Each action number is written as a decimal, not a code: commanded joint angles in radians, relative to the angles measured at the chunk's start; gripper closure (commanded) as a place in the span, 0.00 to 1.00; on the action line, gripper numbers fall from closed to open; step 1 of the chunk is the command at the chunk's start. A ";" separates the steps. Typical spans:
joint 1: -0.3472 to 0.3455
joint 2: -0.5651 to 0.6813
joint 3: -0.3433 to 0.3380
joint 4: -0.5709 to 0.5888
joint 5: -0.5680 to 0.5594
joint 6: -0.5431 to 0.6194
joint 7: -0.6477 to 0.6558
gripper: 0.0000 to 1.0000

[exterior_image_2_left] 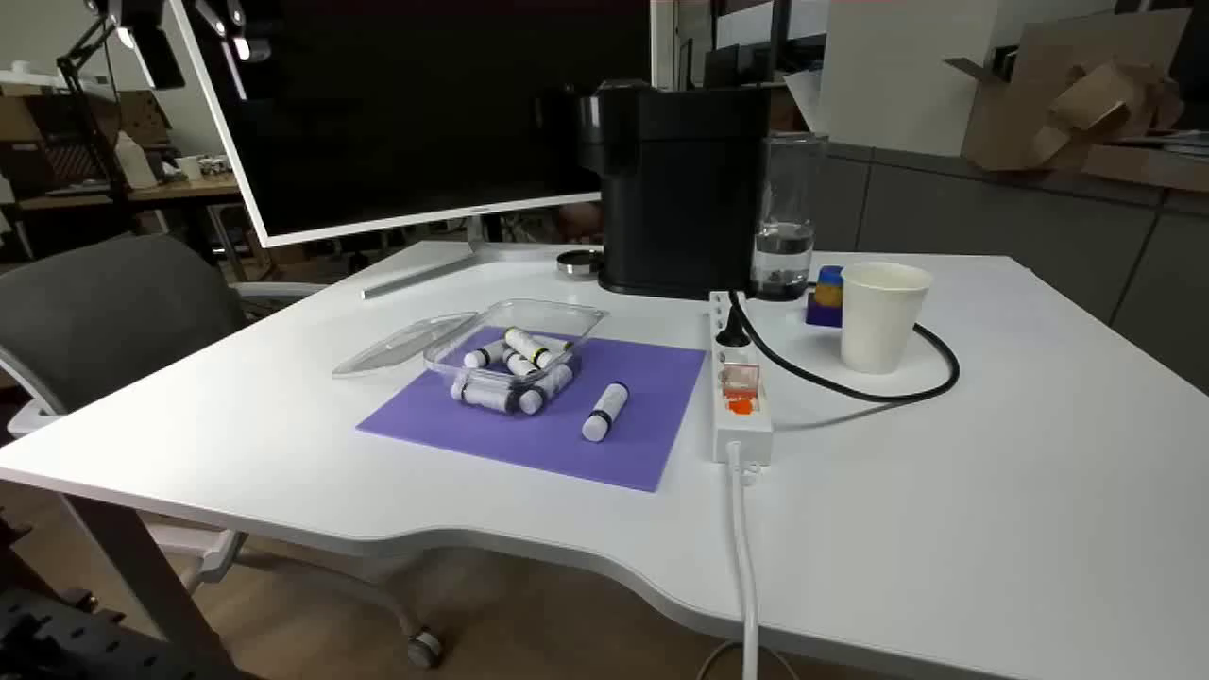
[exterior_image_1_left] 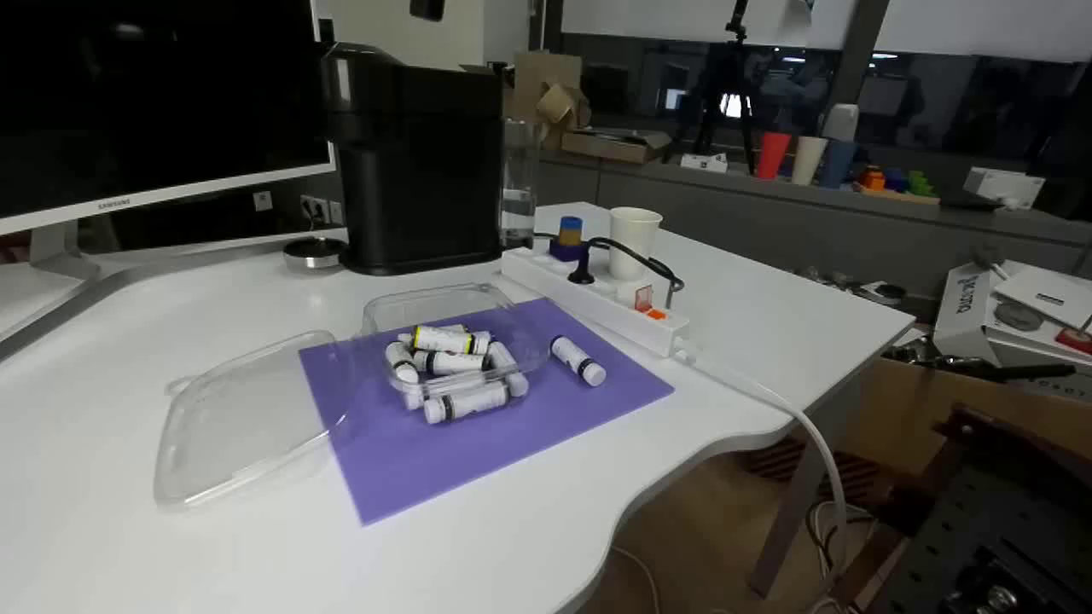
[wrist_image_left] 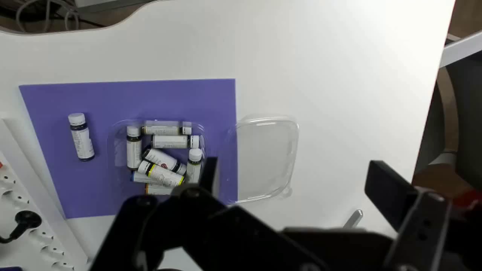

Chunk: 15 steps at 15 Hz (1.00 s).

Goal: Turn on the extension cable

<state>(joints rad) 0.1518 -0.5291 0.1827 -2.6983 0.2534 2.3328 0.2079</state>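
The extension cable is a white power strip at the right side of the purple mat; it also stands on the table in an exterior view. Its orange-red switch lies near the cord end, with a clear reddish flap raised behind it. A black plug sits in a socket. The white cord runs off the table's front edge. In the wrist view the strip shows at the left edge, its switch almost cut off. My gripper is open and empty, high above the table, away from the strip.
A purple mat carries a clear box of small white-labelled bottles and one loose bottle. A clear lid lies beside it. A tall black appliance, paper cup and monitor stand around the strip and behind.
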 commanded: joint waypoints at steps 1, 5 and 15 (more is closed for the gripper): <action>0.007 0.000 -0.008 0.001 -0.006 -0.002 0.004 0.00; 0.007 0.000 -0.008 0.001 -0.006 -0.002 0.004 0.00; -0.063 0.021 -0.052 0.018 -0.155 0.045 -0.112 0.00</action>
<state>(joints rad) 0.1319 -0.5277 0.1672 -2.6981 0.1802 2.3658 0.1537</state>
